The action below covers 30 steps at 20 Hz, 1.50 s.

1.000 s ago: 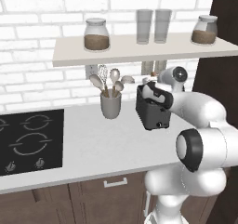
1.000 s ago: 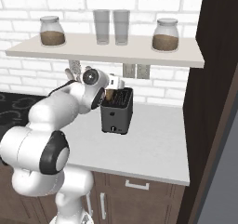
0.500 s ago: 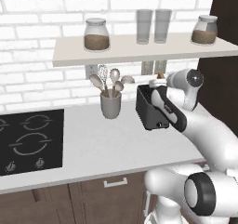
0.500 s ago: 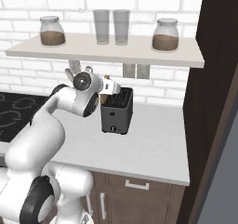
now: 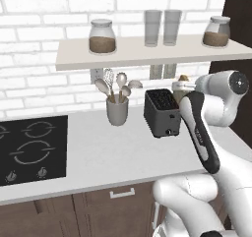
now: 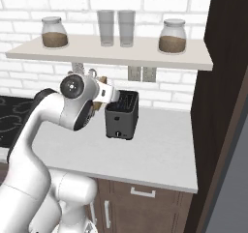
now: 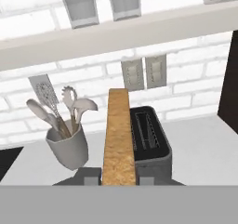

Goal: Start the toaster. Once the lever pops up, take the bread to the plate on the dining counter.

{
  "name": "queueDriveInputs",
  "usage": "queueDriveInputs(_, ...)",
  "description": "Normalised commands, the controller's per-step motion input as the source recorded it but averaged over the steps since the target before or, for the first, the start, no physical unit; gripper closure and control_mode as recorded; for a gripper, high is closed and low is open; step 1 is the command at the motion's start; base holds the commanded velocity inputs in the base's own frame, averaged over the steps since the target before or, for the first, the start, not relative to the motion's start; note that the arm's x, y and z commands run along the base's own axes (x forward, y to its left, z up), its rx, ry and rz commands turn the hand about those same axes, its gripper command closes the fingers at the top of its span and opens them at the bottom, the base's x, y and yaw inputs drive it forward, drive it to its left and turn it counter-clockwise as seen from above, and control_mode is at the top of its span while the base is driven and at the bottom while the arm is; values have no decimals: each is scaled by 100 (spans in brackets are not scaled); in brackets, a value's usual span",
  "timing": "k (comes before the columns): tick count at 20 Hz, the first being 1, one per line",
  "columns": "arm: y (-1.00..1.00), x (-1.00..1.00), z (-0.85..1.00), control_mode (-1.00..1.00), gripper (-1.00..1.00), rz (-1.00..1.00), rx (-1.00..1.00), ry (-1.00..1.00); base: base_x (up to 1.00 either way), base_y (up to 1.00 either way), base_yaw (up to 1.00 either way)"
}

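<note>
The gripper (image 7: 119,177) has its jaws closed on the bread (image 7: 119,139), which stands on edge between the fingers, lifted above the toaster (image 5: 161,112) near its right side. The toaster sits on the white counter (image 5: 103,155), well back from the front edge. A utensil cup (image 5: 117,110) stands near its left; between them is bare counter. The shelf (image 6: 111,53) hangs close overhead, and a dark cabinet wall (image 6: 220,82) closes the right end.

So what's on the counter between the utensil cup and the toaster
Nothing: in the left base view, bare white counter separates the utensil cup from the toaster; the hand view shows the same gap.
</note>
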Motion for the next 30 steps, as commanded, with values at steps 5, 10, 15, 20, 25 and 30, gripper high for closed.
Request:
queueDriveInputs(5, 0, -100, 27, -100, 100, 0, 0, 0, 0, 0, 0)
queueDriveInputs(10, -6, -100, 1, -100, 100, 0, 0, 9, 0, 0, 0)
queueDriveInputs(15, -3, -60, 0, -100, 100, 0, 0, 4, 0, 0, 0)
queueDriveInputs(20, 0, 0, 0, -100, 100, 0, 0, 0, 0, 0, 0)
queueDriveInputs(25, 0, 0, 0, -100, 100, 0, 0, 0, 0, 0, 0)
queueDriveInputs(30, 0, -8, 0, 100, 100, 0, 0, 0, -56, 0, 2)
